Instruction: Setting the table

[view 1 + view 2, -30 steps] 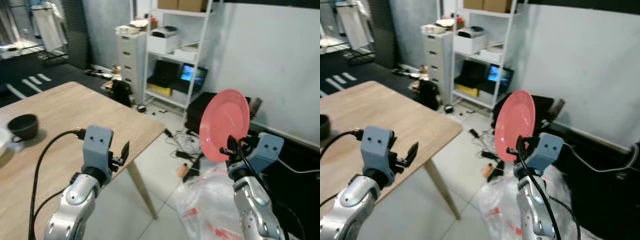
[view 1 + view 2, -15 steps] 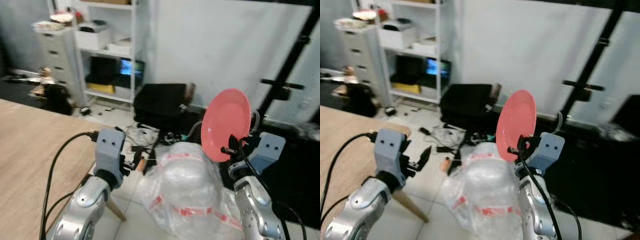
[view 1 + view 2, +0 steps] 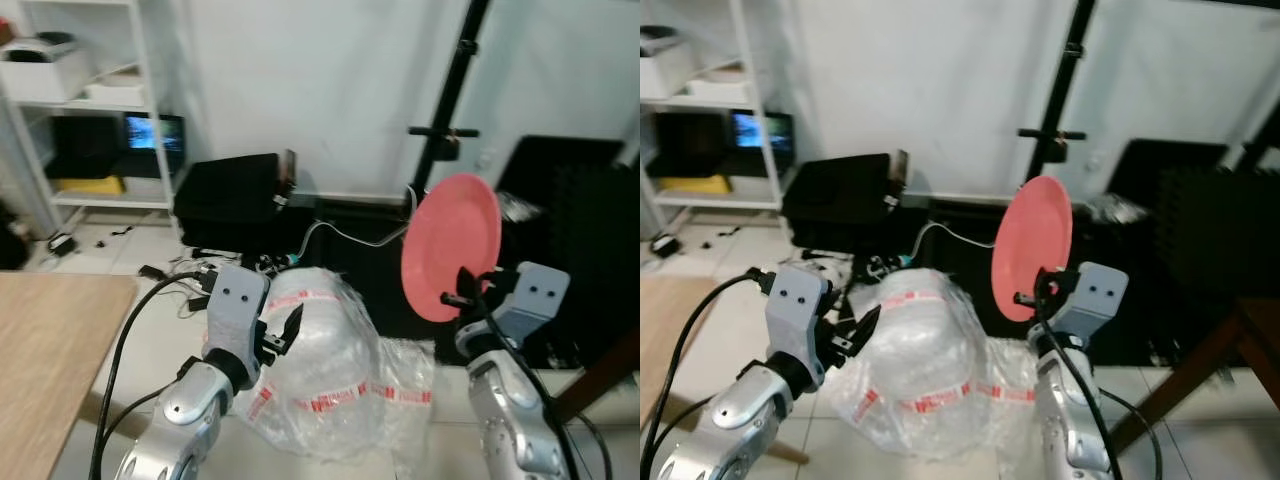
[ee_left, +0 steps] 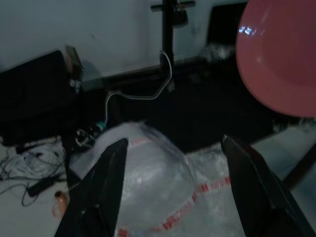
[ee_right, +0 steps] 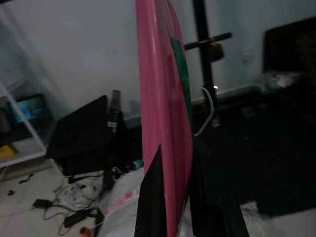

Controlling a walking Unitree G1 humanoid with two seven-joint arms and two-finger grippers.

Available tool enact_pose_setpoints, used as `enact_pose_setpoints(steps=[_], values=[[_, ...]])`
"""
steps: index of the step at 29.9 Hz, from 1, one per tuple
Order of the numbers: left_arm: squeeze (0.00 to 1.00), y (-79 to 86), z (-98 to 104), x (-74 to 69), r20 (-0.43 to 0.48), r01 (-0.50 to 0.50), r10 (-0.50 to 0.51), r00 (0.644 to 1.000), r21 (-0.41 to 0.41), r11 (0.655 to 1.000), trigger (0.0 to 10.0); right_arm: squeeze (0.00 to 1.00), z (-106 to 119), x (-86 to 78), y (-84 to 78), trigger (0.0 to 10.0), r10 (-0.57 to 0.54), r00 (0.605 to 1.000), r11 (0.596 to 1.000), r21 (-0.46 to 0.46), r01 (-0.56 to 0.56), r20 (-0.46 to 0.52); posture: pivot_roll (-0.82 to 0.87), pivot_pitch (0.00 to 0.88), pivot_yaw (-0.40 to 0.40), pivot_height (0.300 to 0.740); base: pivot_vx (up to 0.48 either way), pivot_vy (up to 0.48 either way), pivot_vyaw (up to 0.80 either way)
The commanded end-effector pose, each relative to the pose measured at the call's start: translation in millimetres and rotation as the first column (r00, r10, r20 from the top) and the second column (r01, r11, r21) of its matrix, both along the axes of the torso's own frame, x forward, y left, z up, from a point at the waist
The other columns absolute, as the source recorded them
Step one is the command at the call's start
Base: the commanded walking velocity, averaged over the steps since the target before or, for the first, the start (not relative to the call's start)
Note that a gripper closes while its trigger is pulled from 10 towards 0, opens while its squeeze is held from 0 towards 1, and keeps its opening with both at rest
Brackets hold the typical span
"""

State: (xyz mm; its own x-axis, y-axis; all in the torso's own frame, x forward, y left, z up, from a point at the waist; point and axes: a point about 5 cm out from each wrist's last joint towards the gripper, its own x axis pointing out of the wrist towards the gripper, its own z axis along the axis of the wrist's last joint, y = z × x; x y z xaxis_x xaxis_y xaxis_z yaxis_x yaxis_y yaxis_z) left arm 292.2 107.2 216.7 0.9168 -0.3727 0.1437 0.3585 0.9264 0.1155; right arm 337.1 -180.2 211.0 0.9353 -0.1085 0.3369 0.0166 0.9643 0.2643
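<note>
A round pink plate (image 3: 450, 245) stands upright on its edge in front of me, at chest height on my right. My right gripper (image 3: 462, 292) is shut on the plate's lower rim; in the right wrist view the plate (image 5: 160, 98) is edge-on between the two black fingers (image 5: 150, 197). My left gripper (image 3: 282, 335) is raised on the left, open, with nothing between its fingers (image 4: 106, 192). It hovers over a bulky plastic bag. A corner of the wooden table (image 3: 50, 340) lies at the far left.
A clear plastic bag (image 3: 320, 370) with red tape lies on the floor between my arms. Behind it sit a black case (image 3: 235, 205), loose cables and a black stand pole (image 3: 455, 130). White shelves (image 3: 90, 110) stand at the left, a wooden leg (image 3: 600, 380) at the right.
The whole view has swung to the right: the table and bowl slid off to the left, the stand and dark corner came in. My left gripper has moved inward, to the right; the right arm keeps its pose, plate still held.
</note>
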Motion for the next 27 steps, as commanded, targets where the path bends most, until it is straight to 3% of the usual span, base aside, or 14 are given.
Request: enact_pose_setpoints(steps=[1,27], values=[[0.0,-5.7,-2.9,-1.8,-0.001,0.023,-0.023,1.0,0.014,1.0,10.0,0.0,-3.6,-2.2,-6.8,10.0,-0.02,1.0,1.0,-0.003,0.02,-0.009,0.09,0.189,0.046,0.74,0.0,0.0,-0.8],[0.0,-10.9,1.0,-0.7,0.034,0.035,-0.035,0.999,0.005,0.999,10.0,0.0,-2.5,-0.7,-8.3,10.0,-0.024,1.0,1.0,-0.014,0.024,-0.009,0.08,0.18,0.04,0.74,0.0,0.0,-0.8]])
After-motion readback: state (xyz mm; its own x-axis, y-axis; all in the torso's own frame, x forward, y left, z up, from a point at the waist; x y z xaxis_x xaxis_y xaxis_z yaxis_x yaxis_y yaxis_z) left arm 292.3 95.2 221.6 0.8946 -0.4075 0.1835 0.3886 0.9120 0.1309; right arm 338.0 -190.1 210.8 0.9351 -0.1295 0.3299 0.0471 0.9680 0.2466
